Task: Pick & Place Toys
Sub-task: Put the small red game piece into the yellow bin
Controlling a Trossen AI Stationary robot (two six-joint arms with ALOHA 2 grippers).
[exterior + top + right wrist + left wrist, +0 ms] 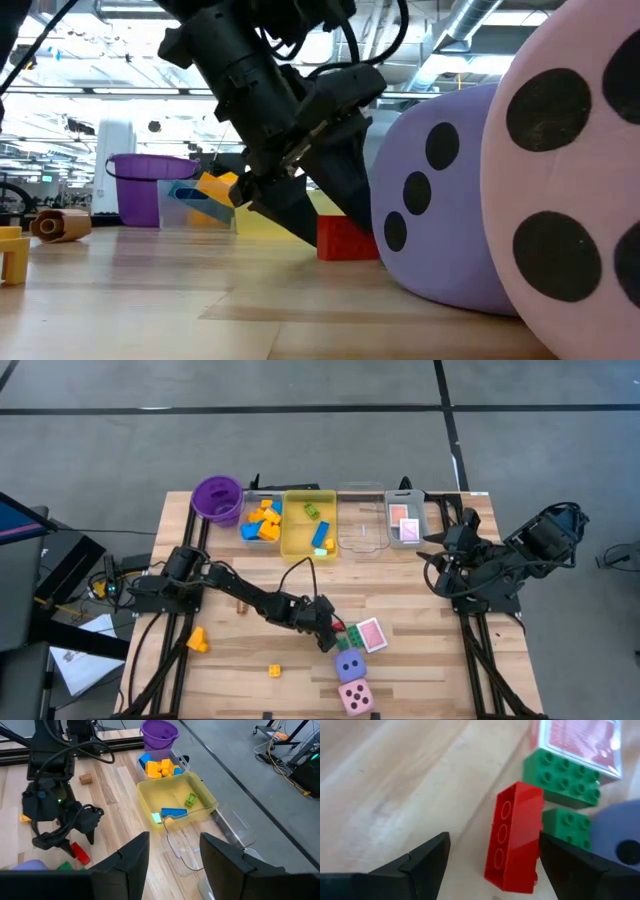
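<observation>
Left gripper is reaching down to the table just below the frame's centre in the high view, its fingers standing wide apart on either side of a red brick without closing on it; in the left wrist view the brick is lying between the two dark fingertips, gripped by neither.

Going left to right in the high view: a purple cup is sitting at the upper left of the table, an orange brick and a small yellow brick are lying at lower left, and a clear tray of blue and orange bricks is standing beside a yellow tray. Right of the red brick, green bricks are lying against a pink-backed playing card, with the purple die and pink die below. Farther right, the right gripper is waiting at the table's upper right edge, holding nothing, its fingers slightly parted.
</observation>
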